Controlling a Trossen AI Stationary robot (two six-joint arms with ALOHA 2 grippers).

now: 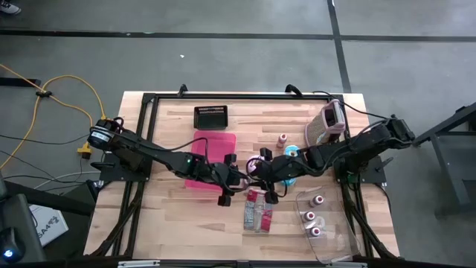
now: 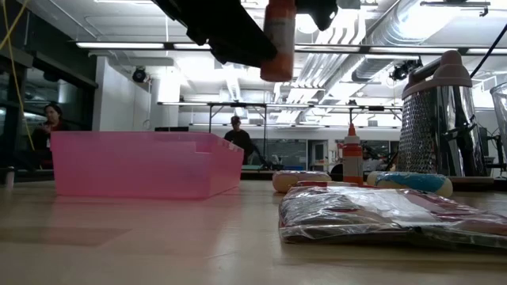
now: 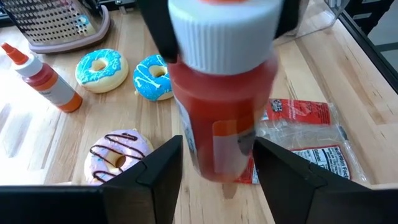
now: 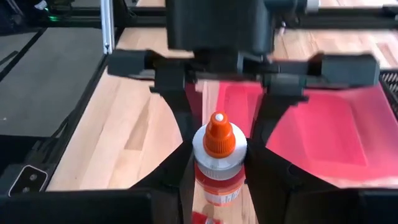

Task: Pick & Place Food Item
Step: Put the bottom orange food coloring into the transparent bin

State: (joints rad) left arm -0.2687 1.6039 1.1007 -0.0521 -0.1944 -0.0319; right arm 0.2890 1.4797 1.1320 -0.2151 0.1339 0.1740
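Sauce bottle (image 3: pixel 224 106), red-filled with a white ribbed collar and orange nozzle, hangs in mid-air above the worktop (image 1: pixel 171 216), between the two arms and just beside the pink bin (image 1: pixel 210 160). Handover appears to be the step in hand: the right gripper (image 4: pixel 217 177) clasps the bottle's upper body, while the left gripper (image 3: pixel 217 165) stands with fingers parted to either side, not touching. Next move probably calls for carrying the bottle clear and setting it in the clear tray.

Lighting is bright and even, supplied by ceiling strip lights (image 2: pixel 119 45) visible in the low view; shadows on the tabletop (image 1: pixel 171 223) are soft. The sauce bottle (image 3: pixel 224 93) is blurred in the left wrist view, and the pink bin (image 2: pixel 142 165) glows translucent.
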